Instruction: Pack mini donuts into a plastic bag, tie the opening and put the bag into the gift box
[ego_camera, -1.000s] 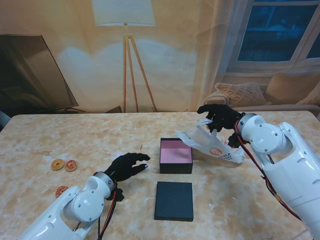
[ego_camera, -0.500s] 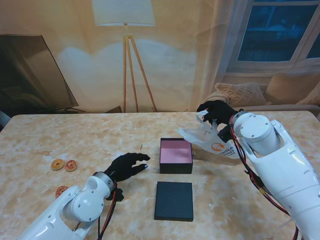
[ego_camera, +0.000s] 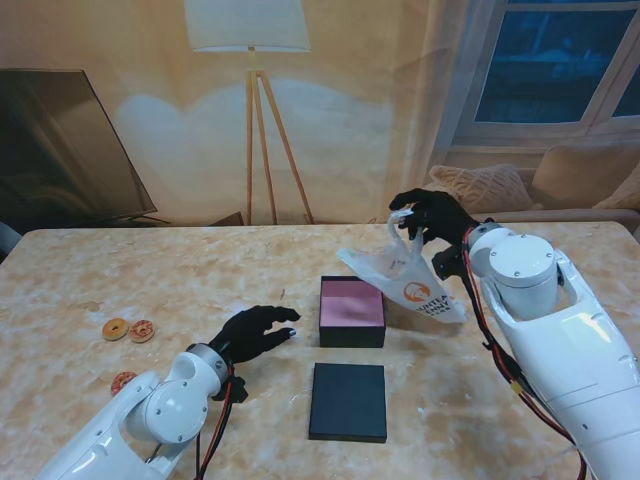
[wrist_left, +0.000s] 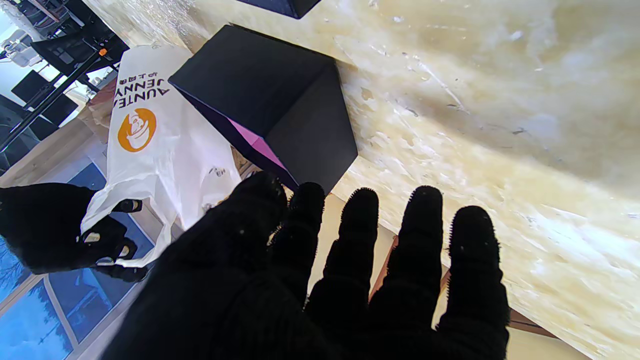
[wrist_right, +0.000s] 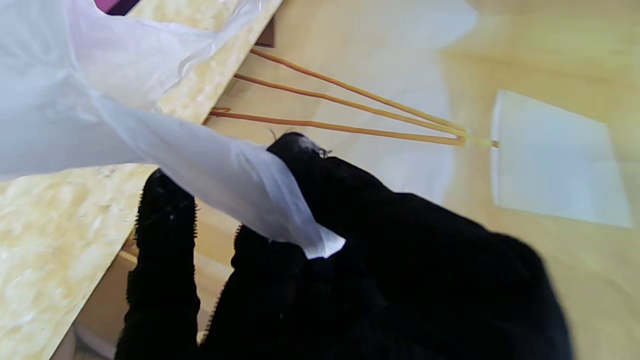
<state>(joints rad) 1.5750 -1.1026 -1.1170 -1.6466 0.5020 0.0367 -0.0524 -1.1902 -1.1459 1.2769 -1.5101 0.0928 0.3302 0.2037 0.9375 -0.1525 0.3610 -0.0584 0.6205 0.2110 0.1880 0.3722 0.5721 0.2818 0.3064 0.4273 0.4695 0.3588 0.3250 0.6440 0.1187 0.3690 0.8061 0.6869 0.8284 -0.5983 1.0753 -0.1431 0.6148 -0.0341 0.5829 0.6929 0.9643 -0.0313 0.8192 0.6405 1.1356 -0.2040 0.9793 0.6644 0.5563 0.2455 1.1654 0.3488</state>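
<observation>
My right robot hand (ego_camera: 432, 217) wears a black, fuzzy, matt cloth glove, as does my left robot hand (ego_camera: 255, 331). The bag (ego_camera: 408, 283) is thin white plastic, crinkled and slightly translucent. The box (ego_camera: 352, 311) and its lid (ego_camera: 348, 401) look like matt black card. The bench (ego_camera: 150, 280) is polished, marble-patterned stone.

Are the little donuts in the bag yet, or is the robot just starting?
Just starting. Nothing is packed: the donuts lie on the table on my left. The right hand holds the plastic bag up by a handle, beside the open gift box. The left hand is empty. Filling, tying and boxing remain.
</observation>
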